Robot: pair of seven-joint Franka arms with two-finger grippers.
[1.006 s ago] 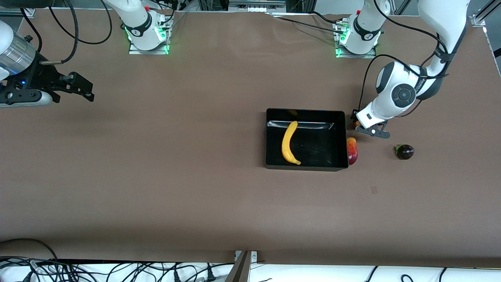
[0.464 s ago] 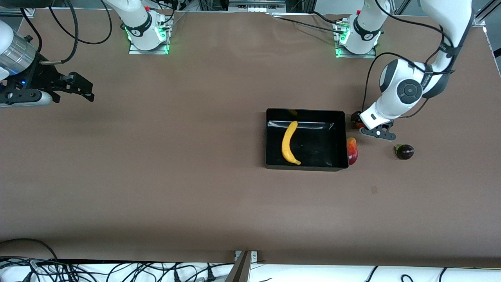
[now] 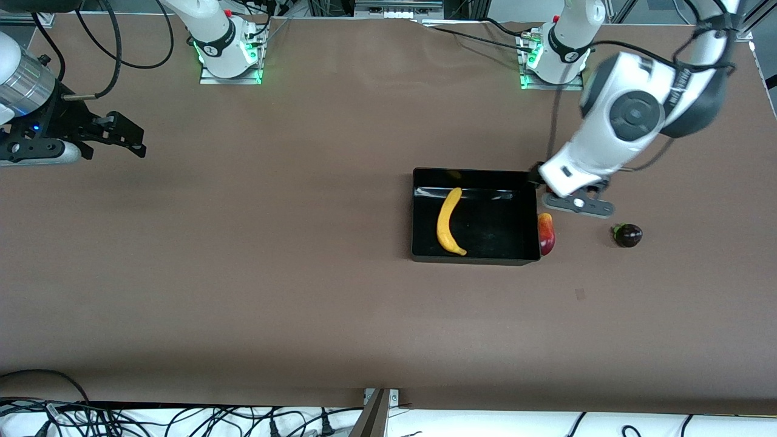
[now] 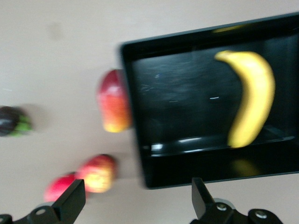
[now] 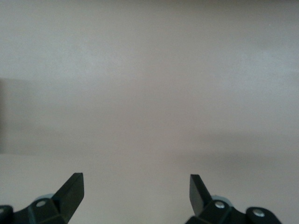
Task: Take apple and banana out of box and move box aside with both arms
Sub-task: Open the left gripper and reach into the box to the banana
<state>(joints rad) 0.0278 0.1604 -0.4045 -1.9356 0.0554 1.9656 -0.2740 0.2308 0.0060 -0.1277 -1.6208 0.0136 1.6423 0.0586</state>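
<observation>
Two fruits matter here, and only one is in the box (image 3: pixel 475 255): the banana (image 3: pixel 448 221) lies on the tray floor toward the wall facing the right arm's end. Touching the outside of the opposite wall, on the desk (image 3: pixel 303 303), lies an elongated red-yellow mango (image 3: pixel 546 233), and well apart from it toward the left arm's end sits a small dark fruit with a green tip (image 3: pixel 627 235).

Farther from the front camera, by the box's corner, the apple (image 4: pixel 97 173) rests on the desk outside the tray, with a red round fruit (image 4: pixel 60 186) just beside it; the left wrist view shows both, while the front view hides them under the arm. The left pincer (image 4: pixel 135 200) hangs over that corner with its jaws spread and nothing between them. The right pincer (image 5: pixel 135 191), jaws also spread and empty, waits over bare desk at the right arm's end.

Judged from this, the banana is next. Risks: the glossy, low wall could catch a finger coming in, shoving the tray into the mango; the curved banana could roll out of a pinch placed off its middle.
</observation>
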